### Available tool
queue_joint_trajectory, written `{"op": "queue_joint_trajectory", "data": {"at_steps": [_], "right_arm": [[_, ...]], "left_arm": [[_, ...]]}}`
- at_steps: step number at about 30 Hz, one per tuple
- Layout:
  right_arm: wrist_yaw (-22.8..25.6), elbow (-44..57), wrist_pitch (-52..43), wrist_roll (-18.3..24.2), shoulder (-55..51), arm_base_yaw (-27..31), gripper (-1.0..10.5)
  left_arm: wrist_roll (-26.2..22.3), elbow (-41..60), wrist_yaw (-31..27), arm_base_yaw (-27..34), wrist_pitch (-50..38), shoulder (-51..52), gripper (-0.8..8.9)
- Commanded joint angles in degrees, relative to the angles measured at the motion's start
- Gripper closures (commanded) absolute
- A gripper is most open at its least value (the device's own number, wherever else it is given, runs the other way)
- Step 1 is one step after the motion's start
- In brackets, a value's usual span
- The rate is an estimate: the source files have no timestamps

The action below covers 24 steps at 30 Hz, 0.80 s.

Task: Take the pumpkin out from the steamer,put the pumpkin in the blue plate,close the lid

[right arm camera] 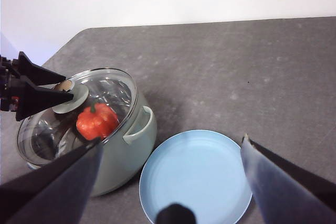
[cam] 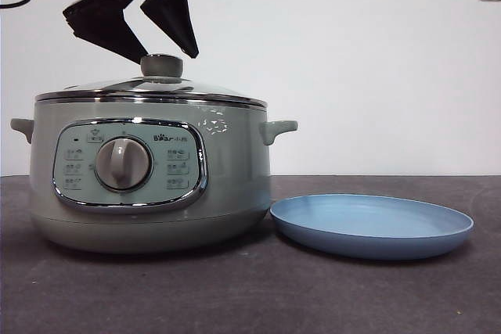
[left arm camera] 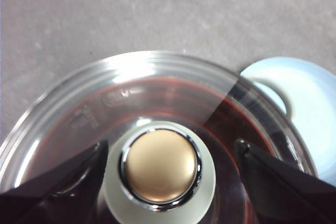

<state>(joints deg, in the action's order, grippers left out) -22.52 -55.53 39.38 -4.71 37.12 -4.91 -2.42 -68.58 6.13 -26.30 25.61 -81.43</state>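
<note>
Pumpkin (right arm camera: 97, 121) under the shut lid (cam: 153, 87), left gripper (left arm camera: 168, 156) spread above its knob (cam: 162, 65), right gripper (right arm camera: 170, 156) released.

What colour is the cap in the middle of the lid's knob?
Matte gold, ringed in chrome, on the sage-green knob. Best seen in the left wrist view.
</note>
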Motion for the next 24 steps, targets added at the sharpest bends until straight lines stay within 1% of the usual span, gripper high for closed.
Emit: {"op": "queue_joint_trajectory", "data": {"at_steps": [1, 8, 12, 15, 16, 20, 21, 24], "right_arm": [[-0.1, -0.1, -0.2, -0.3, 0.2, -0.2, 5.1], [-0.1, -0.1, 0.2, -0.3, 0.4, -0.2, 5.1], [-0.1, -0.1, 0.4, -0.3, 0.4, -0.2, 5.1], [-0.1, -0.1, 0.9, -0.3, 0.4, -0.2, 5.1], [-0.1, -0.1, 1.1, -0.3, 0.4, -0.2, 5.1], [-0.1, -0.1, 1.3, -0.3, 0.4, -0.2, 5.1], [-0.1, -0.1, 1.4, -0.3, 0.4, -0.2, 5.1], [0.0, -0.1, 1.3, -0.3, 0.4, -0.2, 5.1]], "left_arm": [[-0.7, -0.1, -0.1, 0.0, -0.5, -0.3, 4.09], [-0.7, -0.1, 0.0, 0.0, 0.1, -1.2, 4.16], [-0.7, -0.1, 0.2, 0.0, 0.4, -1.9, 5.39], [-0.7, -0.1, 0.2, 0.0, 0.5, -1.9, 5.41], [-0.7, -0.1, 0.1, 0.0, 0.6, -1.9, 5.64], [-0.9, -0.1, 0.1, 0.0, 1.3, -1.9, 8.37], [-0.9, -0.1, 0.0, 0.0, 1.2, -1.9, 8.21], [-0.9, -0.1, 0.0, 0.0, 0.6, -1.5, 8.22]]}}
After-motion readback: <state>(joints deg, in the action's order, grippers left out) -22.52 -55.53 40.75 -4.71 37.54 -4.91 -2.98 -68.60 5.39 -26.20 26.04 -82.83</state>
